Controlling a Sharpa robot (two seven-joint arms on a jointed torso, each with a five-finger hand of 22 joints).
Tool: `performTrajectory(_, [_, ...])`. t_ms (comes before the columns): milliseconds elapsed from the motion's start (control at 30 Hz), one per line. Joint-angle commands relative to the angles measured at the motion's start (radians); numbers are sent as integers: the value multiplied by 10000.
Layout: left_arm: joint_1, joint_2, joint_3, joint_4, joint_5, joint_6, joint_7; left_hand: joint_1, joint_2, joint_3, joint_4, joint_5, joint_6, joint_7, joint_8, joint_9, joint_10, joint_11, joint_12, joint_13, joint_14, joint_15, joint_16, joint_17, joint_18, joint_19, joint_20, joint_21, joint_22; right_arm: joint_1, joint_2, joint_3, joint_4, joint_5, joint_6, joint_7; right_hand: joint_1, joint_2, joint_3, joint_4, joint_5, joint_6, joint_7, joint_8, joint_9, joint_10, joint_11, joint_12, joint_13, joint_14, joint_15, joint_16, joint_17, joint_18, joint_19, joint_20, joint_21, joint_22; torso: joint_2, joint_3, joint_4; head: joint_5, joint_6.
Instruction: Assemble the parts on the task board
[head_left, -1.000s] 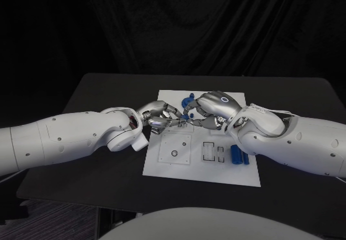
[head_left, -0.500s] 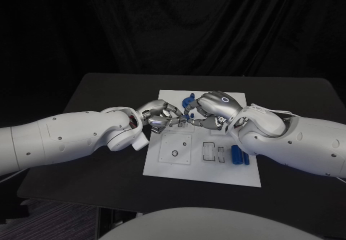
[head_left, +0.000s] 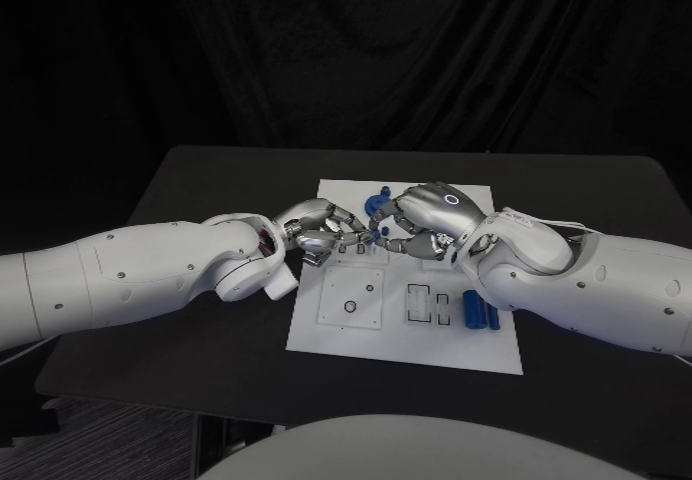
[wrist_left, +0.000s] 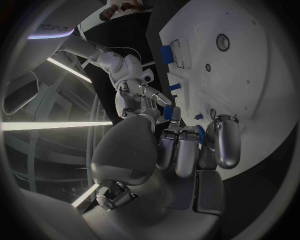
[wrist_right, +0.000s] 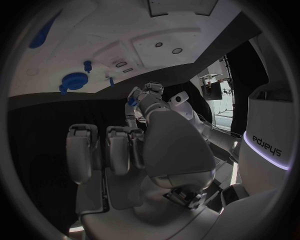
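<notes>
We see the white task board (head_left: 346, 335) lying flat mid-table, two blue parts (head_left: 479, 309) side by side at its three o'clock edge.

2 glossy white arms with dark screws, silver hands: left hand (head_left: 320, 233), right hand (head_left: 421, 219).

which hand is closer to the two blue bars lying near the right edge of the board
Right. The right hand hovers just beyond the blue bars; the left hand is farther, across the task board.

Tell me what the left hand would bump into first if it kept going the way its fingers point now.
Probably the right hand. The left hand reaches across the task board toward it, fingertips nearly meeting around a small blue part. Depth is unclear, so contact may already exist.
</notes>
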Motion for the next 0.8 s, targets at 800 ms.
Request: performTrajectory(800, [-33,17,8,40,103,106,155,1165,-149,281,-317,748,583,-226,351,-277,1038,-274,24,2627,1038,-271,26,2634,15,-9,-248,-103,1635,-21,152,6,20,-21,93,-19,16,87,49,-65,57,362,-300,496,1901,1060,62,27,2628,938,51,-40,1986,54,820,17,-21,2459,-2,1,1,57,-2])
